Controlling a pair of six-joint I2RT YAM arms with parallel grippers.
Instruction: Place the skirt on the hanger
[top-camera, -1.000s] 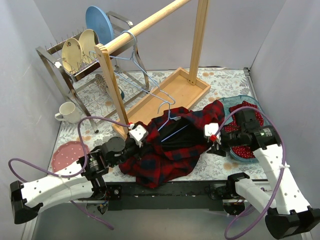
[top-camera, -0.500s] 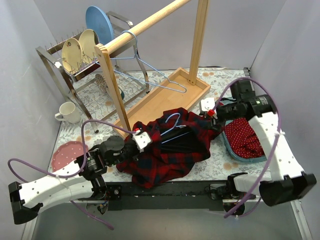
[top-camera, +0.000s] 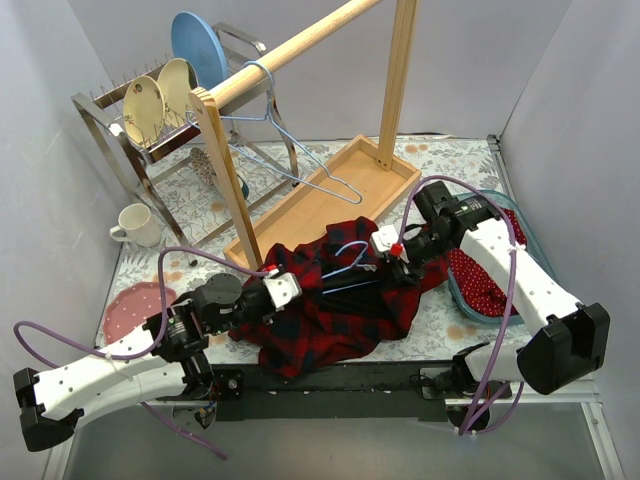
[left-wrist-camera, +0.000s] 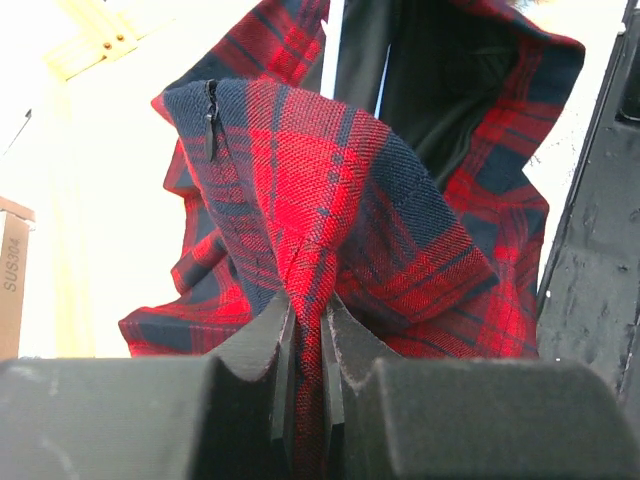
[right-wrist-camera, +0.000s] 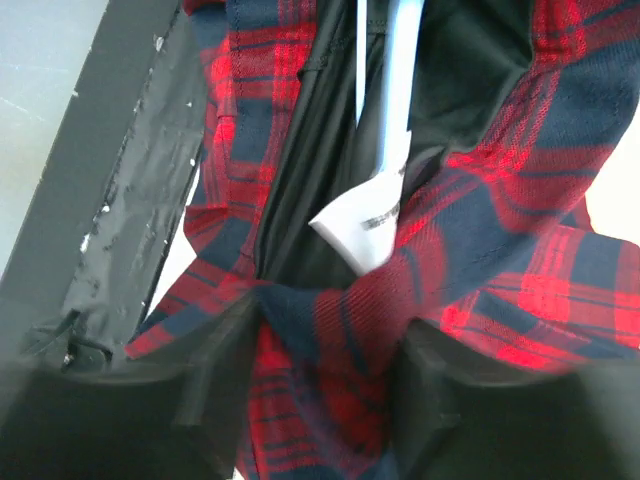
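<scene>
Clamping 1 skirt (top-camera: 330, 310) — 2 hangers (top-camera: 268, 95) vis.

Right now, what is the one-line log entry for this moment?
left gripper: shut on skirt | right gripper: skirt fold between jaws, grip unclear | hanger: lying on skirt | skirt not hung

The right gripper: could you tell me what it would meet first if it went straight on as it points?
Probably the skirt itself: a plaid fold lies between the fingers of the right gripper, with the black lining and white label beyond, though depth is unclear.
</scene>
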